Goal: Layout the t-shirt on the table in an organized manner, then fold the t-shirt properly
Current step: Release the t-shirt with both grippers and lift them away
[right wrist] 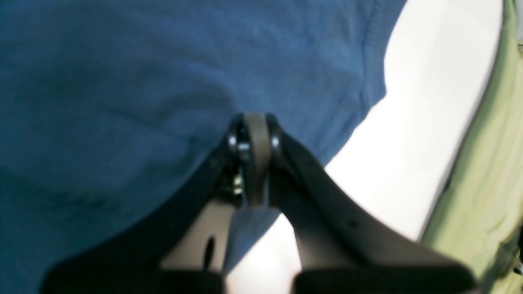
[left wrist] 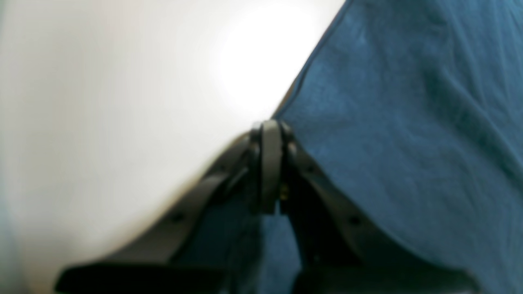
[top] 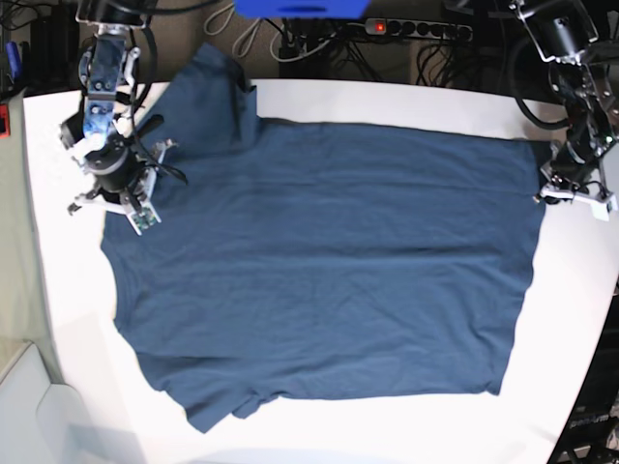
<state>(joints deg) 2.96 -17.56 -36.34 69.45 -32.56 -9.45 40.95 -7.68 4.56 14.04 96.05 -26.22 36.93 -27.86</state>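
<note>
The dark blue t-shirt [top: 329, 261] lies spread flat on the white table [top: 387, 101], neck end toward the left of the base view and hem toward the right. One sleeve [top: 208, 82] reaches the far edge, the other [top: 218, 406] lies near the front. My right gripper [top: 116, 205] is at the shirt's left edge; up close the right gripper [right wrist: 255, 120] is shut, with nothing in its tips. My left gripper [top: 548, 193] is at the far hem corner; up close the left gripper [left wrist: 269, 126] is shut on the shirt's edge [left wrist: 408, 122].
A power strip [top: 416, 27] and cables lie behind the table's far edge, beside a blue object [top: 300, 8]. The table's curved rim [top: 68, 387] runs down the left, with greenish floor [right wrist: 482, 163] beyond it. Bare tabletop [left wrist: 102, 102] shows beside the left gripper.
</note>
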